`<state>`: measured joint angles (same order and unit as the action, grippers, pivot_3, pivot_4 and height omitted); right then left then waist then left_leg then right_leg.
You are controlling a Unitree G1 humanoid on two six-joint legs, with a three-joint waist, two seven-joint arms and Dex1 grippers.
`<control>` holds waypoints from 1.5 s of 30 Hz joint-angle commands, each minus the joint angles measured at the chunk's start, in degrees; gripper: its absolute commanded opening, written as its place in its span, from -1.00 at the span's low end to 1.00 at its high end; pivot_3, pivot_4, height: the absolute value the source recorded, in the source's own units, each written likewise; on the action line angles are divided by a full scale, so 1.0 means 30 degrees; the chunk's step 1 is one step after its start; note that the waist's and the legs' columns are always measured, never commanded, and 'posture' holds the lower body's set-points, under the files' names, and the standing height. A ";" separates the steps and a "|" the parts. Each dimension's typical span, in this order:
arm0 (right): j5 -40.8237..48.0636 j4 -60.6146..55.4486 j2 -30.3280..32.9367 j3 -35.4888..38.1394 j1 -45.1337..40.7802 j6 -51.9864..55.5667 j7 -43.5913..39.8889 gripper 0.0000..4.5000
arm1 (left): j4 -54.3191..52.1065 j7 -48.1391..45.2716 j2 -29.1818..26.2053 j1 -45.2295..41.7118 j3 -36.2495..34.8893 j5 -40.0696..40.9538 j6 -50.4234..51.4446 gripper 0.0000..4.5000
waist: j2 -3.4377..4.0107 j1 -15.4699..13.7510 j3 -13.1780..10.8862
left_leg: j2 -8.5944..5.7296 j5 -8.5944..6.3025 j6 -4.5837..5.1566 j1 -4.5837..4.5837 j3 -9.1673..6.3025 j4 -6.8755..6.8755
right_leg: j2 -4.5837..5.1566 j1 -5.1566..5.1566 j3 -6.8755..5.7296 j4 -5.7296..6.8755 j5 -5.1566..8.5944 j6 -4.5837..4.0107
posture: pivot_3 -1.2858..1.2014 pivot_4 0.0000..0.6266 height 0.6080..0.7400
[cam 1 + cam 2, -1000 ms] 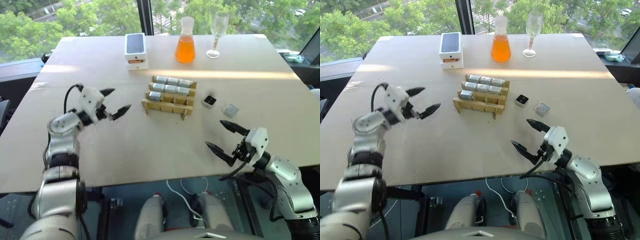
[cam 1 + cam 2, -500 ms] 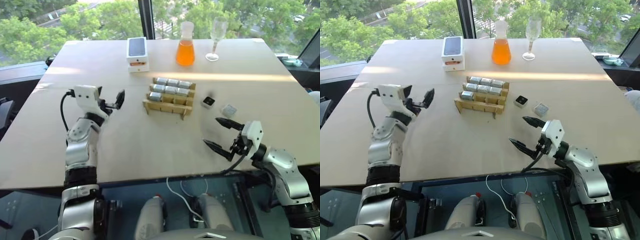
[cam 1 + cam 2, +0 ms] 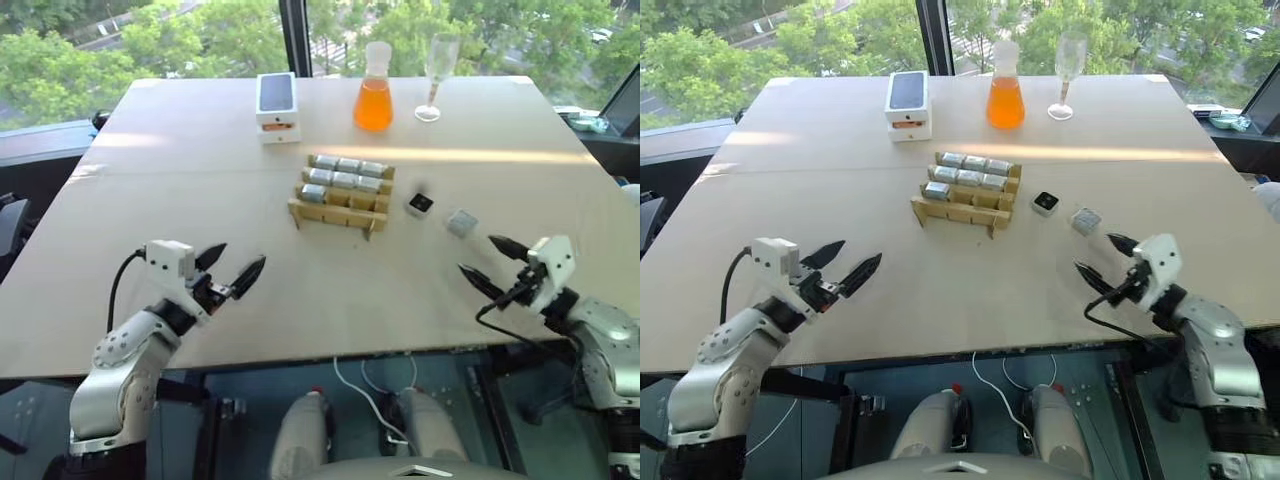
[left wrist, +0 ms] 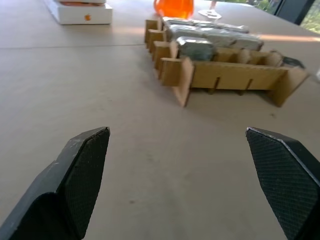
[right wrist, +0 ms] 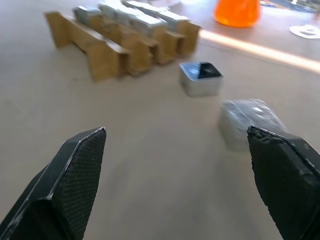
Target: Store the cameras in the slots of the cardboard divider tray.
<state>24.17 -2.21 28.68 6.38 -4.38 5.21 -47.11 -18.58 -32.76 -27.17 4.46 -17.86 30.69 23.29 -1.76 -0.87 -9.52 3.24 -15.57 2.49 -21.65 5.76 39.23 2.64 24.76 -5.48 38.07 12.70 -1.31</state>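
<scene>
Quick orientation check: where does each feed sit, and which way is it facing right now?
Head stereo pair: looks forward and down over the table; both arms and open grippers, left, right.
Left wrist: along its fingers toward the cardboard divider tray.
Right wrist: along its fingers toward two loose cameras.
Wrist views share the tray.

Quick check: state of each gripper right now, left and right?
Left gripper: open, holding nothing.
Right gripper: open, holding nothing.

Tan table, windows (green trees outside)
</scene>
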 commanded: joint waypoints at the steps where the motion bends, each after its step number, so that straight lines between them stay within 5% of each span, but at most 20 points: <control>1: -0.0047 -0.0181 -0.0456 -0.0835 -0.0703 0.0214 -0.0317 1.00 | 0.0351 0.1817 0.0647 -0.1205 0.0310 -0.1167 -0.0572 0.99 | 0.0021 -0.0020 0.0007 | 0.0000 0.0001 0.0000 0.0006 -0.0007 0.0000 | -0.0006 -0.0005 -0.0003 0.0009 -0.0003 -0.0005 | 0.03 -0.52 1.00; 5: -0.0061 -0.0252 -0.0853 -0.1425 -0.1201 0.0713 -0.0286 1.00 | 0.1192 0.2810 0.1640 -0.2817 0.0398 -0.1255 -0.0882 0.99 | 0.0024 -0.0025 0.0011 | 0.0007 0.0009 0.0003 -0.0022 -0.0038 0.0013 | -0.0031 0.0000 -0.0030 0.0014 -0.0010 -0.0007 | 0.03 -0.52 1.00; 12: -0.0326 0.1844 0.0327 0.0155 -0.2879 0.1497 0.0622 1.00 | -0.3534 -0.0125 0.0622 0.0766 0.0915 0.1340 0.0129 0.99 | 0.0030 0.0270 0.0012 | -0.0010 0.0013 -0.0042 -0.0066 0.0054 -0.0016 | 0.0007 0.0032 0.0046 -0.0072 -0.0039 -0.0071 | 0.03 -0.52 1.00; 17: -0.1841 0.5613 0.1606 -0.0146 -0.5526 0.0714 -0.0074 1.00 | -0.6635 -0.1510 -0.1167 0.2897 0.1259 0.1810 0.0536 0.99 | 0.0053 0.0078 -0.0003 | -0.0014 -0.0045 0.0052 -0.0065 0.0047 -0.0032 | 0.0001 0.0039 0.0034 -0.0087 -0.0002 -0.0023 | 0.03 -0.52 1.00; 28: -0.3610 1.6405 0.2364 -0.1542 -1.2806 0.0422 -0.5022 1.00 | -0.8960 -0.3292 -0.5792 0.2570 -0.0536 0.3754 0.2121 0.99 | 0.0130 0.0072 -0.0053 | 0.0011 -0.0036 0.0056 -0.0054 0.0034 -0.0051 | -0.0064 0.0053 0.0040 -0.0064 -0.0031 -0.0081 | 0.03 -0.52 1.00; 38: -0.4322 1.9398 0.1646 -0.1249 -1.4596 0.0386 -0.5418 1.00 | -0.8784 -0.3136 -0.6078 0.2508 -0.1117 0.4359 0.2543 0.99 | 0.0171 0.0095 -0.0082 | -0.0010 -0.0037 0.0049 -0.0092 0.0057 -0.0055 | -0.0020 0.0055 0.0048 -0.0139 -0.0033 -0.0076 | 0.03 -0.52 1.00; 41: -0.4506 1.9534 0.1608 -0.1297 -1.4537 -0.0322 -0.5620 0.67 | -0.8670 -0.3018 -0.6112 0.2422 -0.1200 0.4398 0.2687 1.00 | 0.0190 0.0064 -0.0094 | -0.0004 -0.0036 0.0047 -0.0087 0.0047 -0.0065 | -0.0025 0.0056 0.0036 -0.0129 -0.0032 -0.0077 | 0.03 -0.52 1.00; 45: -0.5031 1.9477 0.1678 -0.1655 -1.4214 -0.1637 -0.5788 -0.05 | -0.8483 -0.3164 -0.6184 0.2329 -0.1266 0.4280 0.2701 1.00 | 0.0201 0.0092 -0.0100 | -0.0004 -0.0033 0.0042 -0.0087 0.0051 -0.0065 | -0.0022 0.0056 0.0040 -0.0129 -0.0033 -0.0075 | 0.03 -0.52 1.00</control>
<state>9.36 57.30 33.02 0.93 -46.70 3.28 -63.89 -43.39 -42.07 -45.09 11.80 -20.03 43.01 31.79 -1.16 -0.60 -9.82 3.23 -15.67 2.62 -21.91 5.92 39.04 2.57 24.93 -5.36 37.69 12.61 -1.53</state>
